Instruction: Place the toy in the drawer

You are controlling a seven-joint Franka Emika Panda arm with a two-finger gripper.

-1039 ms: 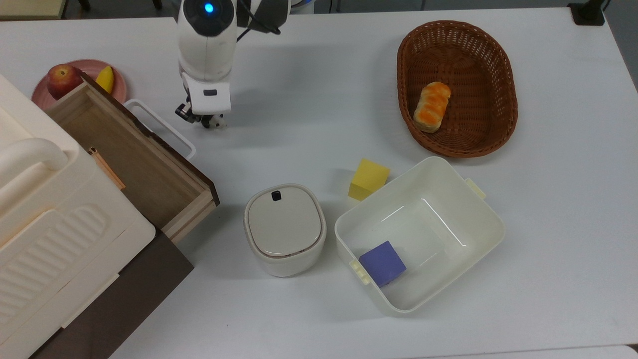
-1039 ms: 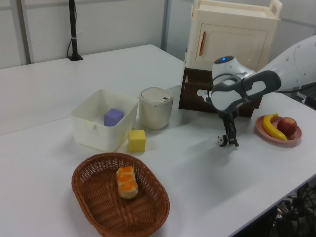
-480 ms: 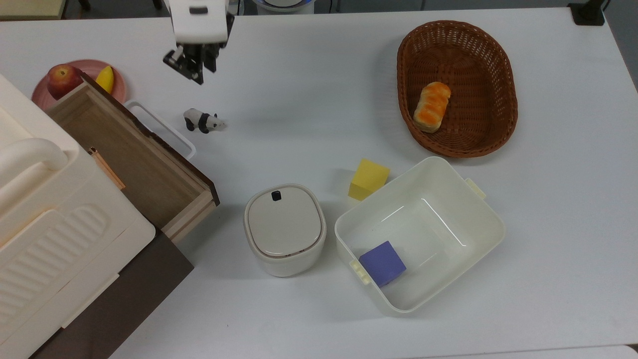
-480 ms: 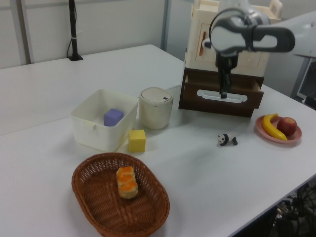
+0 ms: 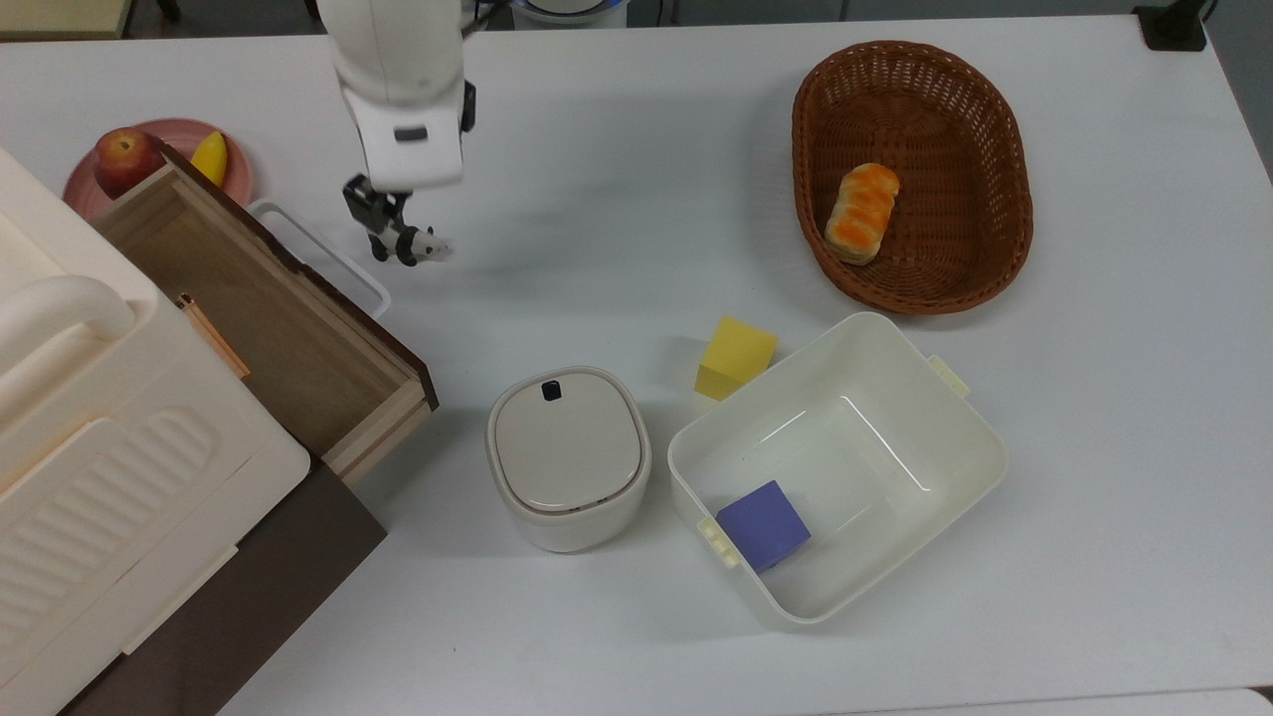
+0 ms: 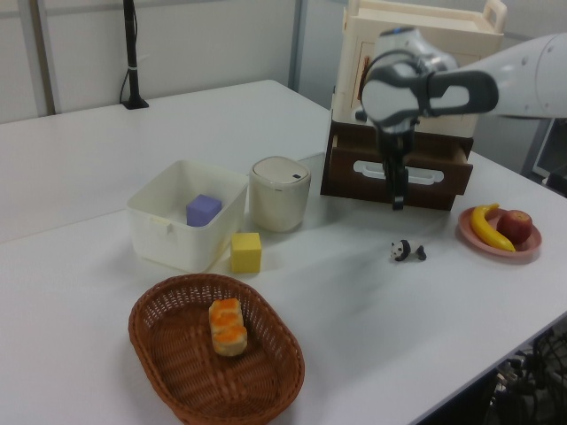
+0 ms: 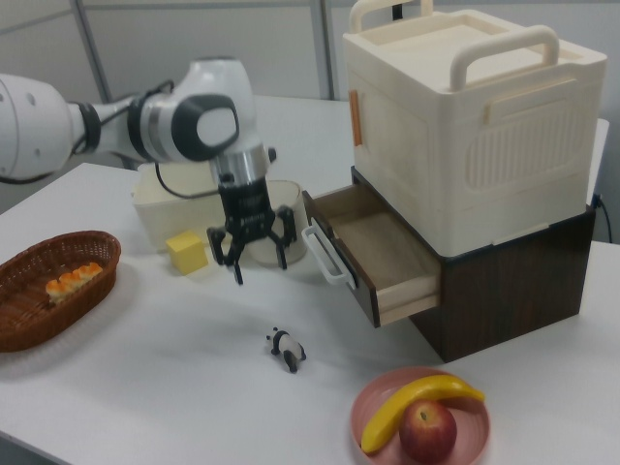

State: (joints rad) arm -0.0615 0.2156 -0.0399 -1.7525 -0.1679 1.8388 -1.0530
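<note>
The toy, a tiny black-and-white panda (image 7: 287,349), stands on the white table just in front of the drawer's white loop handle (image 5: 320,257). It also shows in the left view (image 6: 407,252) and partly under the arm in the top view (image 5: 418,247). The light-wood drawer (image 7: 376,250) with its dark brown front (image 6: 396,177) is pulled out and has nothing in it. My gripper (image 7: 260,260) hangs open in the air above the panda, apart from it, with nothing between its fingers; it shows too in the top view (image 5: 383,227) and the left view (image 6: 398,193).
A pink plate (image 5: 169,134) with an apple and a banana sits beside the drawer. A lidded white bin (image 5: 567,457), a yellow cube (image 5: 734,358), a white tub (image 5: 955,438) holding a purple cube (image 5: 764,524), and a wicker basket (image 5: 1004,199) with bread lie on the top view's right.
The gripper rose off the panda a second ago, pulled up and back, and has now come down again to hover over it. The panda has stayed in place.
</note>
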